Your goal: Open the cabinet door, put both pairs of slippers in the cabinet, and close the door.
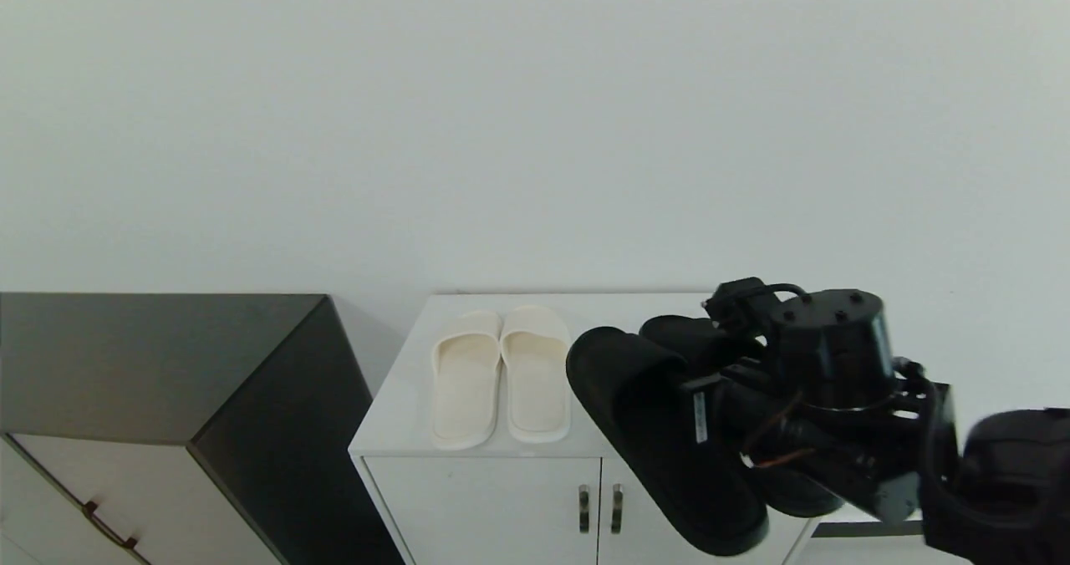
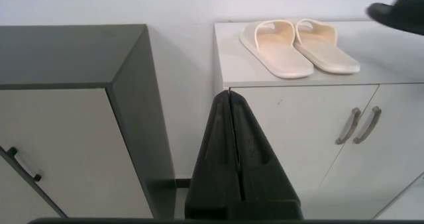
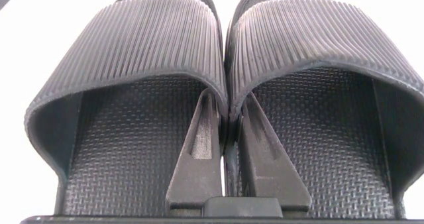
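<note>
A pair of black slippers [image 1: 669, 431] hangs tilted over the right front of the white cabinet [image 1: 393, 414]. My right gripper [image 3: 225, 151] is shut on their inner side walls, one finger inside each black slipper [image 3: 146, 85]. A cream pair of slippers [image 1: 500, 377] lies side by side on the cabinet top, left of the black pair. Both cabinet doors [image 1: 493, 506] are closed, with two metal handles [image 1: 599, 508] at the middle. My left gripper [image 2: 229, 98] is shut and empty, in front of the cabinet's [image 2: 291, 118] left corner, below the cream slippers [image 2: 298, 46].
A dark-topped cabinet [image 1: 159, 364] with a light drawer front and dark handle [image 1: 104, 525] stands just left of the white one, a narrow gap between them. A plain white wall rises behind both.
</note>
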